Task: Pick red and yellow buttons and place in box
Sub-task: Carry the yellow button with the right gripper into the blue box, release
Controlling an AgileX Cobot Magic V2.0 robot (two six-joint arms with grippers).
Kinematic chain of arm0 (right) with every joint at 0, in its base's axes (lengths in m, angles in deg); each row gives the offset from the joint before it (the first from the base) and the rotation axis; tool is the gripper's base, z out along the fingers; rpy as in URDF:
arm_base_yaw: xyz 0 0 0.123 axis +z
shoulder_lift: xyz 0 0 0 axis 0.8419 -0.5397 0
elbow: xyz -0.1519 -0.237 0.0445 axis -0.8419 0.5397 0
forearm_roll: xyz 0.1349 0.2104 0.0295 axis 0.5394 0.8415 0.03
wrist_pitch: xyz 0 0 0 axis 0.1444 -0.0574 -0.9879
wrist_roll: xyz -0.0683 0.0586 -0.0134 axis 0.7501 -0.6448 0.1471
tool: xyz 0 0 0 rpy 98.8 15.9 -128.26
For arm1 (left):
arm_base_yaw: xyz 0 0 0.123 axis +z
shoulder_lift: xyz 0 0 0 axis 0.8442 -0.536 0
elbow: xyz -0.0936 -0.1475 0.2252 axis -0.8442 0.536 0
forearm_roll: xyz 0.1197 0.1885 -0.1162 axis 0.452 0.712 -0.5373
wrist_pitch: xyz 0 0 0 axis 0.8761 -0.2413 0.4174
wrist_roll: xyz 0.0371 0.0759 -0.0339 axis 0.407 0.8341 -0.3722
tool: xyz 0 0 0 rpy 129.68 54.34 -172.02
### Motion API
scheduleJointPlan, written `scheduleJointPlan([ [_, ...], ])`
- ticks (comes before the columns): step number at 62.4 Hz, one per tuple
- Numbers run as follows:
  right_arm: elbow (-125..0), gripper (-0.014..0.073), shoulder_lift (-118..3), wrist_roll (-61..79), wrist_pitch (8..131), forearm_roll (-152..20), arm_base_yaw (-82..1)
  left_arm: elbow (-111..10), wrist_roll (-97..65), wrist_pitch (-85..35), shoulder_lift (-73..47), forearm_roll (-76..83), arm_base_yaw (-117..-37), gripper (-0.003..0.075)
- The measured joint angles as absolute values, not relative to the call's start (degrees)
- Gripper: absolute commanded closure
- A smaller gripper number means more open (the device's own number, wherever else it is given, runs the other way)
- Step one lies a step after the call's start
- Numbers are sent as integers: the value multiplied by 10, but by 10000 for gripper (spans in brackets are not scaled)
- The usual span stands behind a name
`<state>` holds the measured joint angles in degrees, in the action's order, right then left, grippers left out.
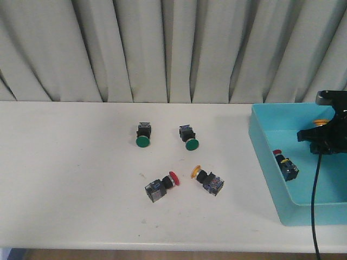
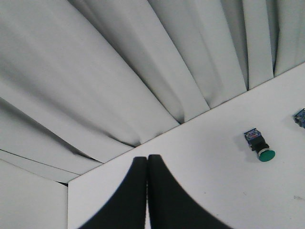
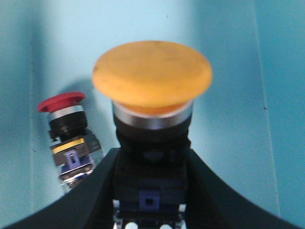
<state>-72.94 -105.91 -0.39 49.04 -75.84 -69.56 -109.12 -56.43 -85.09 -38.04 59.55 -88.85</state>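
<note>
Right claw (image 3: 150, 191) pinches a matte, domed yellow button (image 3: 152, 78) — left claw (image 2: 147, 191) apparently pressed together.

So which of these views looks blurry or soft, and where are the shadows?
Right wrist view: the held yellow button is soft-edged, shadowing the box floor. Left wrist view: the shut left pincer is a dark silhouette. Front view: fairly even, soft light.

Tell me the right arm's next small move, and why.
Probably open the right gripper and drop the yellow button. The fingers clamp its black body, and it already hangs over the box floor beside the red button lying there, so nothing seems left but the release.
</note>
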Motion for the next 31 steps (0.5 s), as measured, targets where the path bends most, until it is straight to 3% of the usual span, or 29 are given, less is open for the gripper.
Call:
scheduleJointPlan([
  [17,-730,450,-1123,-9,502,-762,-696,-1091,-567,-851,-380,596,-889,727],
  [31,-730,161,-1150,-11,512,-761,-696,-1091,-586,-851,-380,596,-889,727],
])
